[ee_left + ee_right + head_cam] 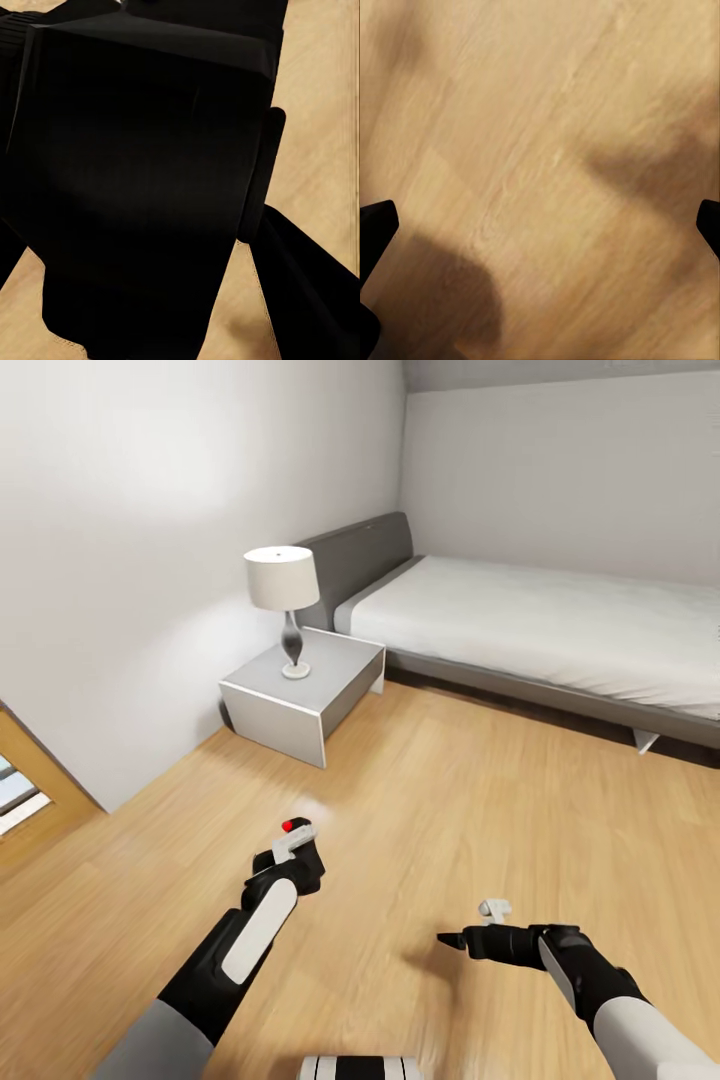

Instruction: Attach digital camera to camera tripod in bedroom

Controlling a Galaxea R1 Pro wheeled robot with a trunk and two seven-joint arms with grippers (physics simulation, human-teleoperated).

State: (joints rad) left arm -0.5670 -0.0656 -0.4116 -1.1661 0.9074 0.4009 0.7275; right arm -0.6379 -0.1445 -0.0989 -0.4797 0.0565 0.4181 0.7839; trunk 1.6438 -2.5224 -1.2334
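So the left tool (pixel 290 857) is clamped on the digital camera (pixel 142 187), held up over the bedroom's wood floor (pixel 450 810) with its little red button on top. The right tool (pixel 452 938) hangs spread apart, holding nothing, well short of the nightstand (pixel 290 705), lamp (pixel 283 600) and bed (pixel 540 625).

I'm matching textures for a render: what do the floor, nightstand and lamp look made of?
The floor looks like light wood planks, matte, with visible grain lines. The nightstand looks like painted board or laminate, flat pale grey, no grain. The lamp seems to have a white fabric shade on a glossy, maybe ceramic or metal, stem.
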